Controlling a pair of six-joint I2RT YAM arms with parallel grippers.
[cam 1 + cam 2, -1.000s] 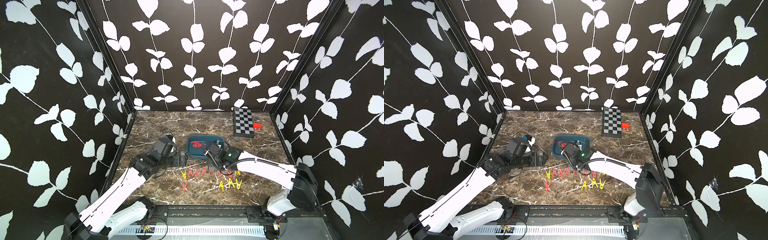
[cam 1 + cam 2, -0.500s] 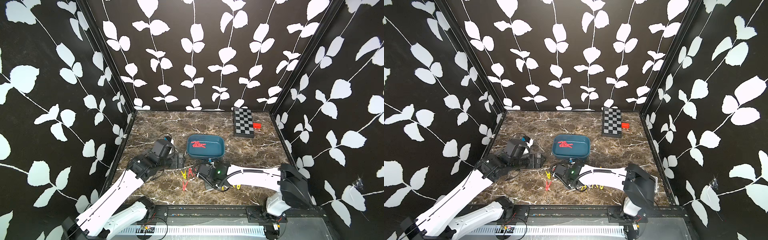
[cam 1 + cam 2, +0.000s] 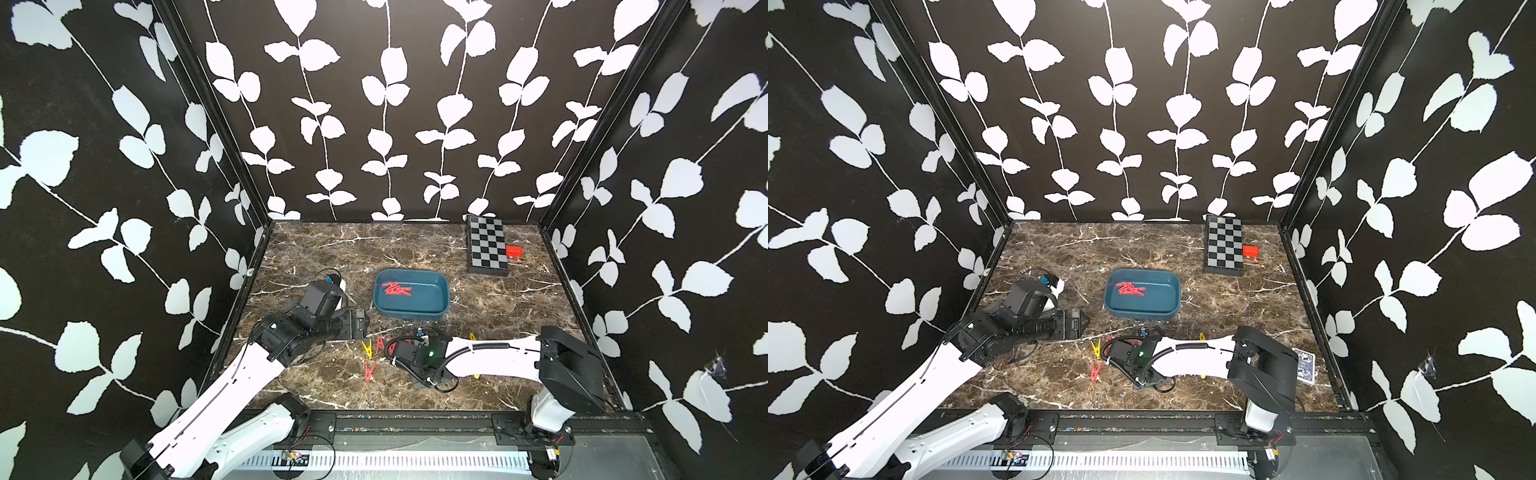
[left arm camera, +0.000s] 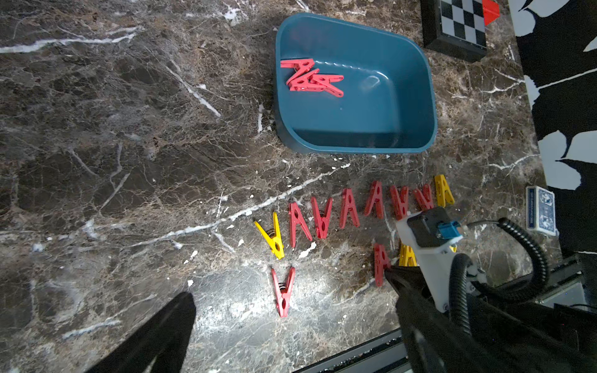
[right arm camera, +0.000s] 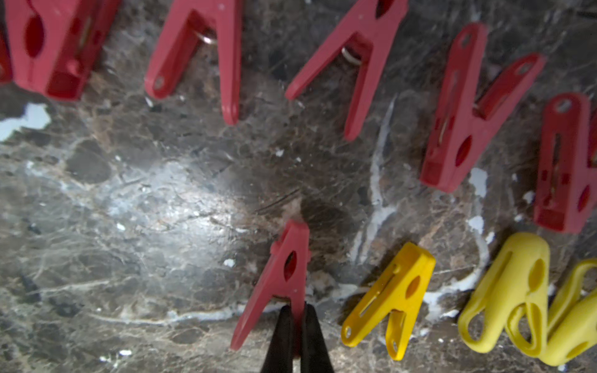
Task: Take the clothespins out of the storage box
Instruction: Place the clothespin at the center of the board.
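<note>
The right gripper [image 5: 295,336] has swung from the storage box [image 3: 409,314] down to the table front. The left gripper [image 3: 360,325] hangs spread wide, and a loose red clothespin [image 4: 283,290] shows between its jaws in the wrist view. The right jaws are pressed on one leg of the held red clothespin [image 5: 284,277]. Several other red clothespins [image 4: 311,79] lie in the box, beyond both grippers.

Dark teal and round-cornered, the shallow storage box [image 3: 430,297] sits upright and open at mid-bench. Several red clothespins [image 3: 397,289] lie heaped together inside it, toward its 10 o'clock corner. At the box's 6 o'clock, outside it, more pegs [image 4: 349,210] lie flat on the bench in a ragged row, mostly red, with a yellow one [image 4: 274,237] at the 9 o'clock end and another at the 3 o'clock end. A lone red peg [image 4: 283,290] lies at that first yellow one's 6 o'clock. One red clothespin [image 5: 281,284] has a leg pinched in the closed right hand [image 5: 295,319].
</note>
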